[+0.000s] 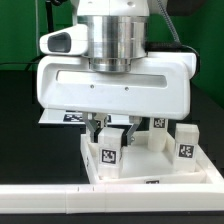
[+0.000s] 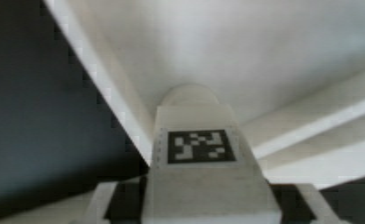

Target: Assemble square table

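Observation:
My gripper (image 1: 108, 140) hangs straight down over the square table's white slab (image 1: 160, 172), which lies with its raised rim up. A short white leg (image 1: 108, 153) with a black-and-white tag stands upright on the slab toward the exterior view's left, and my fingers are shut on its two sides. In the wrist view the same tagged leg (image 2: 200, 140) fills the space between the dark pads of my gripper (image 2: 200, 208), with the slab's rim (image 2: 294, 70) beyond it. Two more tagged legs (image 1: 185, 144) (image 1: 158, 126) stand on the exterior view's right.
A long white bar fence (image 1: 50, 200) runs along the front, against the slab. The marker board (image 1: 62, 117) lies flat behind it on the exterior view's left, on the black table. My large white hand body blocks most of the middle.

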{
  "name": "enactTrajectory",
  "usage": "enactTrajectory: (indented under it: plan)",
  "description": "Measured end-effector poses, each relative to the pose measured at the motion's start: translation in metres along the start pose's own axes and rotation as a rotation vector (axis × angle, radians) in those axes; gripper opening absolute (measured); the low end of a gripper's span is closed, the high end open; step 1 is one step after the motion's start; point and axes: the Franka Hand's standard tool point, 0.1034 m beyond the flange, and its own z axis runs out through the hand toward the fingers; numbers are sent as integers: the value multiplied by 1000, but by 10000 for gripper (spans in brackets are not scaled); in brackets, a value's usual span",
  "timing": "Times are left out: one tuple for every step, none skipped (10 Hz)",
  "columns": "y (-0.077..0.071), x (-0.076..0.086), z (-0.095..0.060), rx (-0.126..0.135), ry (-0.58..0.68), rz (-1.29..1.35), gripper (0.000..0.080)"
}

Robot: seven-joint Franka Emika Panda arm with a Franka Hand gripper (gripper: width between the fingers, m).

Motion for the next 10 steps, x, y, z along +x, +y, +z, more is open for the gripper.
enactTrajectory:
  plan:
    - [0,0,0,2,2,146,284]
    - [0,2,0,18,4,293,285]
    - [-1,3,0,14,-12,444,285]
    - [-1,5,0,4,-30,580,285]
    - [-2,6,0,-3,-39,635,285]
    - [-2,5,0,-4,-38,636,286]
    - [-2,5,1,-3,-39,610,286]
    - [-3,5,1,-3,-39,609,517]
    - [-5,2,1,-2,-40,559,517]
    - [-7,-2,2,-2,-43,455,622]
